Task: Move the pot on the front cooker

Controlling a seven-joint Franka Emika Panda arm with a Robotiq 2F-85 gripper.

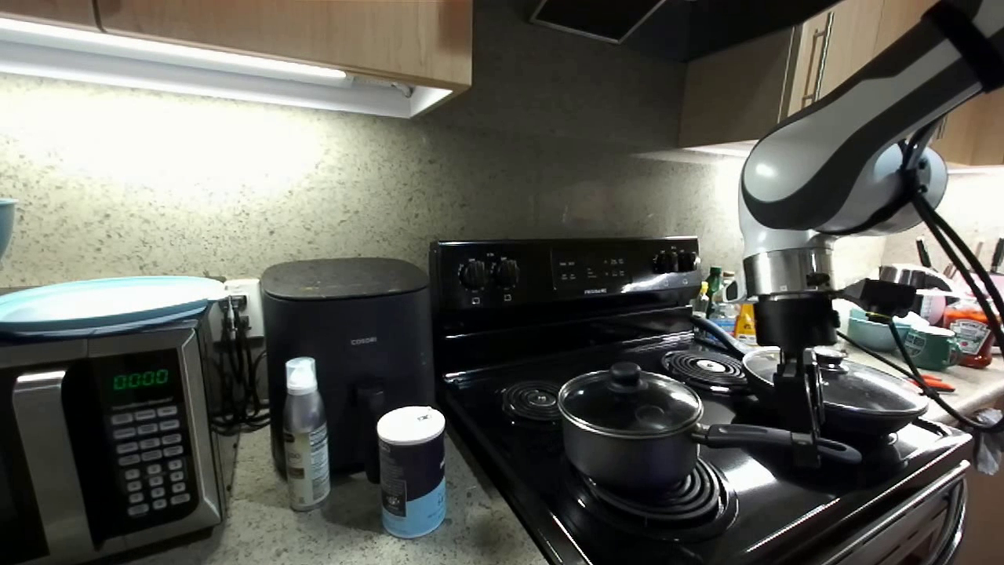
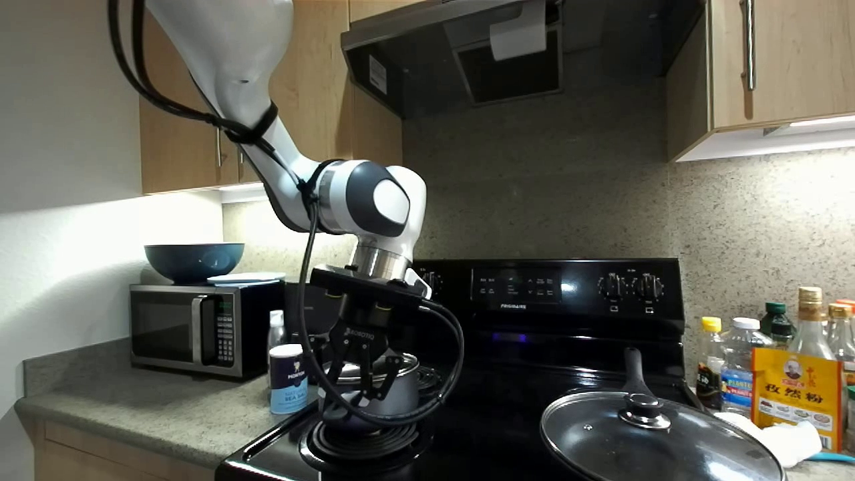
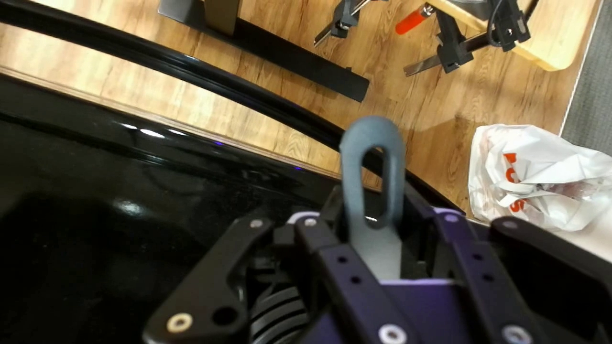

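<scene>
The pot (image 1: pixel 631 451), a small saucepan with a domed lid and knob, is upright over the front cooker (image 1: pixel 710 502), a black coil. It also shows in an exterior view (image 2: pixel 402 393), partly behind my gripper. The coil's front part is uncovered (image 2: pixel 364 447); I cannot tell whether the pot touches it. My gripper (image 1: pixel 806 449) points down and is shut on the pot's long handle (image 1: pixel 745 437) near its outer half. In the wrist view the fingers (image 3: pixel 374 205) lie close on both sides of the handle (image 3: pixel 375 253), whose looped end sticks out beyond them.
A wide pan with a glass lid (image 1: pixel 859 384) stands close beside my gripper; it also shows in an exterior view (image 2: pixel 658 434). Back coils (image 1: pixel 533 400) lie behind the pot. A salt canister (image 1: pixel 412 486), a spray bottle (image 1: pixel 306 447) and an air fryer (image 1: pixel 345 337) stand beside the stove.
</scene>
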